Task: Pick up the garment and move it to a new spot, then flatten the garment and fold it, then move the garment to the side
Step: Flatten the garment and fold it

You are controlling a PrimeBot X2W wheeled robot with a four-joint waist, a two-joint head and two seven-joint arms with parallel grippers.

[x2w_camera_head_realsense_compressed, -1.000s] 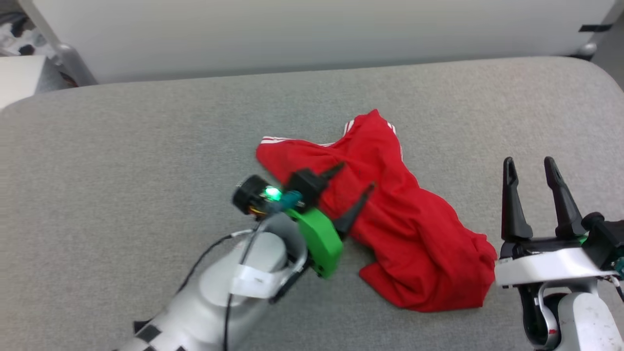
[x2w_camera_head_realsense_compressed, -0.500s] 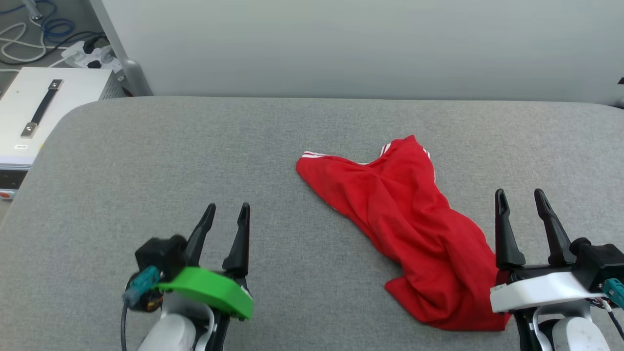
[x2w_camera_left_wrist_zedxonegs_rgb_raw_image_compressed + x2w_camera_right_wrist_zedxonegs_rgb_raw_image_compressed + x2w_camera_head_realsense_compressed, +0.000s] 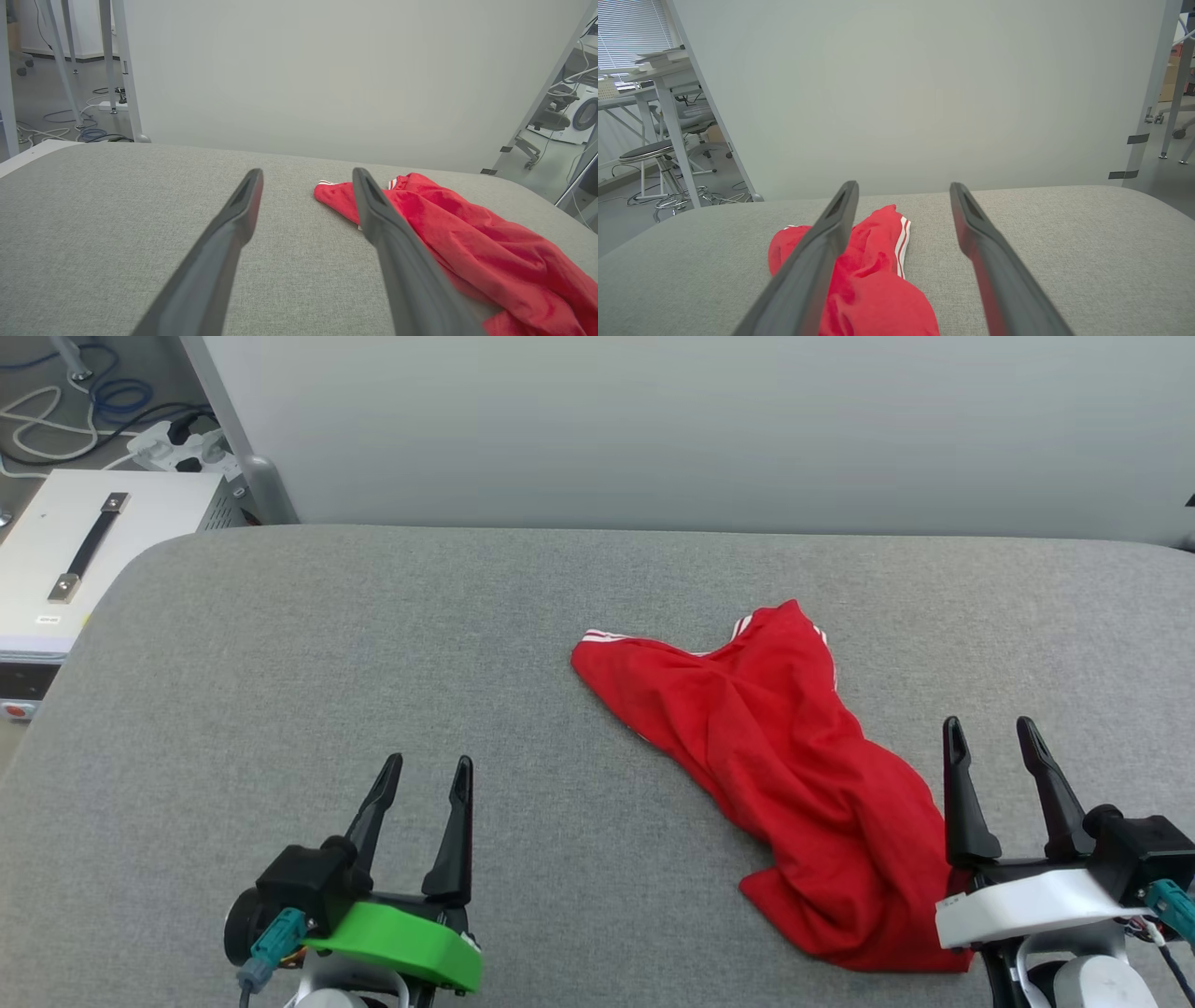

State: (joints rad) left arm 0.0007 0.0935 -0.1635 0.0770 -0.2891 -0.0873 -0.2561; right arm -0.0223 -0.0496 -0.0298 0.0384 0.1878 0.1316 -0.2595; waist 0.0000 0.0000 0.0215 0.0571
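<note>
Garment of crumpled red fabric with thin white stripes along its far edges (image 3: 794, 775) lies in a long bunched heap on the grey fabric-covered table with rounded corners (image 3: 373, 644), right of the middle in the head view. It runs slantwise from a flatter far end, where the striped trim shows, down to a thicker bundled end near the front edge. No lettering shows on the folds that face up. The left gripper (image 3: 429, 763), with two long dark fingers above a green housing, hovers at the lower left over bare table, well apart from the cloth. Its jaws stand apart with nothing between them, and in the left wrist view (image 3: 307, 172) the garment (image 3: 490, 252) lies off to the right of its fingers. The right gripper (image 3: 988, 723), on a white housing, sits at the lower right just beside the near bundled end, its jaws likewise spread and empty. In the right wrist view (image 3: 903, 185) one finger crosses in front of the garment (image 3: 873, 289); whether it touches the cloth cannot be told. A pale blank panel (image 3: 653, 429) stands behind the table, and a white box with a black strap handle (image 3: 56, 560) sits beyond the left corner.
</note>
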